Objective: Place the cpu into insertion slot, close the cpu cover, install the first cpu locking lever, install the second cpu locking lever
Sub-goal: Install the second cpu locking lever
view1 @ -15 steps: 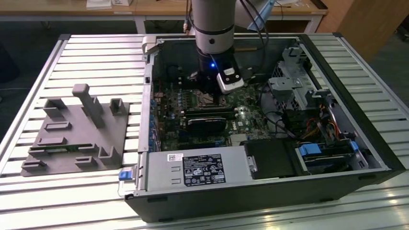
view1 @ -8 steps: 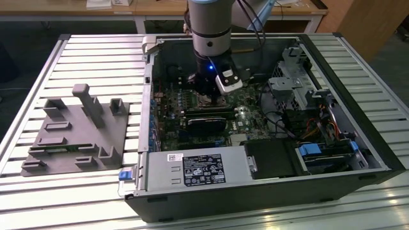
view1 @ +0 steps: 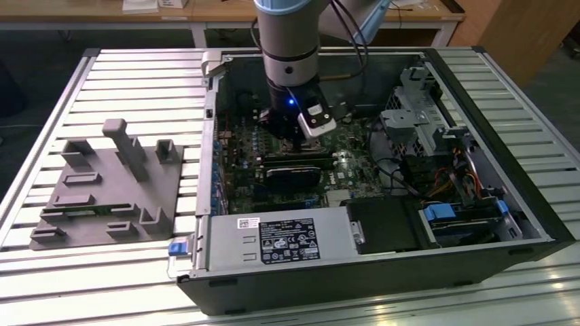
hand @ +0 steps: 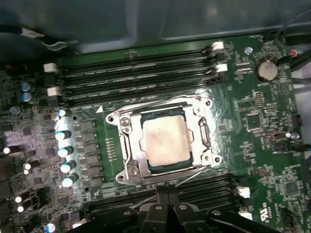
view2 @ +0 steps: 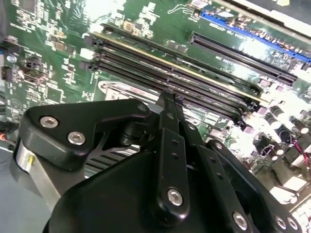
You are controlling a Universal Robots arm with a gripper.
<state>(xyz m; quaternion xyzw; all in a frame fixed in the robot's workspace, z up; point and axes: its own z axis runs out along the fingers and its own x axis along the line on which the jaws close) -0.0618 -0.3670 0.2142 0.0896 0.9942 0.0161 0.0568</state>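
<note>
Gripper (hand: 167,206) fingers pressed together, grasping nothing, I note; cpu (hand: 165,140) lies flat, top upward, cpu cover (hand: 127,141) closed around it.

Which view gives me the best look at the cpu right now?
The first wrist view: the cpu lies in plain sight, framed by the cpu cover. In the exterior view the arm blocks it; in the second wrist view the hand's black body does.
</note>
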